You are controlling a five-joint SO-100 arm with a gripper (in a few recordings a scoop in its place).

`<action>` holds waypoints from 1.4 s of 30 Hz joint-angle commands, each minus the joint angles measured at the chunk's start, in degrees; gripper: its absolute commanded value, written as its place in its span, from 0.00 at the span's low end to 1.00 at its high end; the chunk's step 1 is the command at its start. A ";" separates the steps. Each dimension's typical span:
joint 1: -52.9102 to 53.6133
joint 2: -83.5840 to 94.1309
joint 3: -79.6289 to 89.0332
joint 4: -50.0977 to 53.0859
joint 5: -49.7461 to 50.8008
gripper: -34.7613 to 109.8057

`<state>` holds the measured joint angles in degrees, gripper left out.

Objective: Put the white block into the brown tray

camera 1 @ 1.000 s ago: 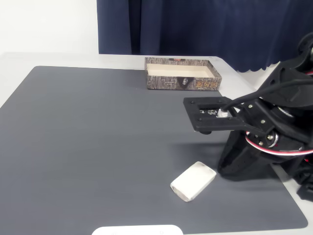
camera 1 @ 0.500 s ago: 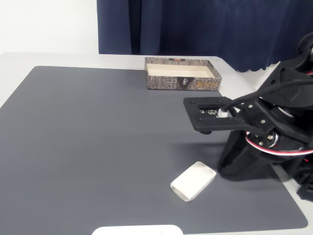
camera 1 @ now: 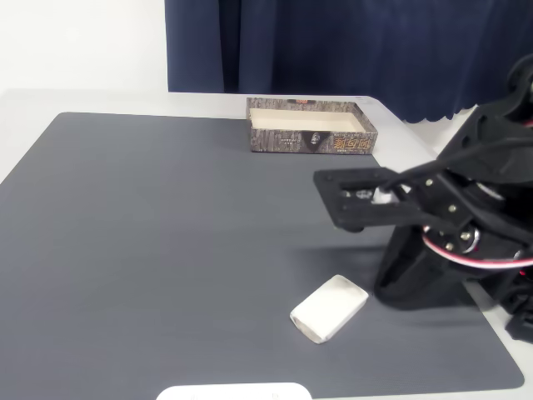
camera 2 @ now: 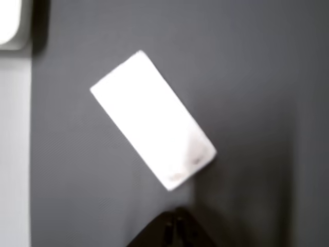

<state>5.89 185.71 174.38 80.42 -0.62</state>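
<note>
white block [camera 2: 152, 120] just ahead of end effector [camera 2: 175, 229]; tips seemingly together

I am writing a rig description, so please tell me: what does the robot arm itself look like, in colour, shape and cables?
In the fixed view the arm is matte black plastic with blocky, angular segments. A flat rectangular black plate with small holes juts out at its front. Red and white wires loop beneath the joint, and a black cable runs above.

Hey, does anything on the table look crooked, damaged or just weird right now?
Only small things. The white block lies skewed on the grey mat, at an angle to the mat's edges, and the wrist view shows a faint dark smudge near one end of it. The brown tray sits upright and looks empty.
</note>
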 commanded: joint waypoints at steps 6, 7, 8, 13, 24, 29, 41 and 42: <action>1.49 -16.70 -16.08 2.99 -2.46 0.24; 1.58 -18.28 -17.23 2.99 -2.46 0.24; 1.67 -19.69 -18.11 2.99 -2.46 0.24; 0.97 -28.30 -21.88 -0.79 -2.11 0.24; -2.64 -45.18 -30.06 -10.02 -1.23 0.24; -3.43 -50.54 -31.82 -13.71 -1.58 0.24; -2.99 -55.55 -34.37 -13.71 -19.69 0.24; -2.81 -55.55 -34.37 -13.71 -22.32 0.24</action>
<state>2.90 130.17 142.38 66.97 -16.00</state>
